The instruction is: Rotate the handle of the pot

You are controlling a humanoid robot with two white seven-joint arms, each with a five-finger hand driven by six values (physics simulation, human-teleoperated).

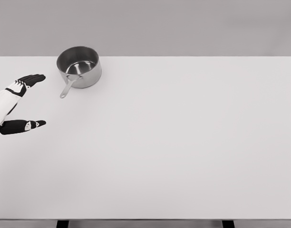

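Observation:
A steel pot [79, 66] stands on the white table [174, 142] at the back left. Its thin handle [68, 87] points toward the front left. My left hand [33, 99] hovers at the left edge, a short way left of the handle and apart from it. Its black fingers [32, 78] and thumb [26, 125] are spread wide and hold nothing. The right arm does not show.
The table's far edge runs just behind the pot. A grey wall fills the background. Two dark table legs [63, 223] show below the front edge.

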